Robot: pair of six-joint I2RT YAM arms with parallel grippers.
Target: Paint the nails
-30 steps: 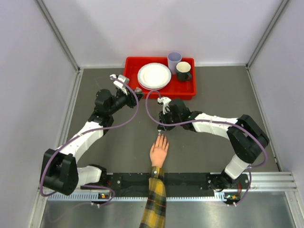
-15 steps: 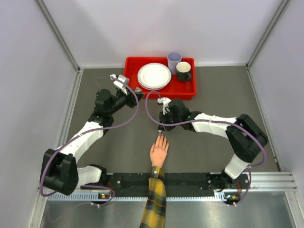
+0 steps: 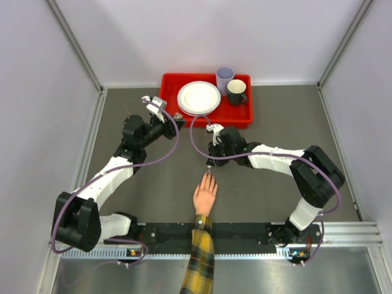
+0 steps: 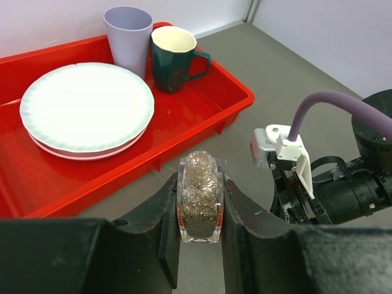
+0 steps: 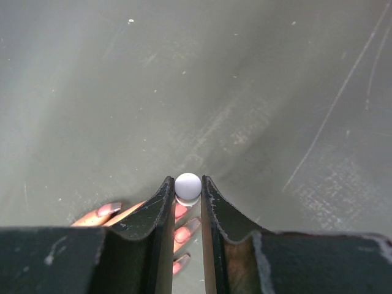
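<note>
1. While my left arm sits as it did a second ago, my right gripper has crept a little to the right in the top view. The tray's load and the peach hand lie unchanged.
2. Counted: two arms, one red tray, one lilac cup, one dark green mug, and two stacked white plates. In my left wrist view there is a second rim under the top plate. There is one small bottle full of glitter and one pale round cap. The peach hand has five fingers, and three of the nails show at the bottom of my right wrist view.
3. The peach hand lies flat on the table just below the centre of the top view. Its long axis runs from bottom to top of the frame. The plaid sleeve is at the bottom, and the nails point up toward the tray, just below my right gripper's tip.
4. My left gripper, at the upper left of the top view near the tray's corner, clamps the bottle upright between narrow fingers. My right gripper is closed narrowly on the pale round cap, directly over the fingertips.
</note>
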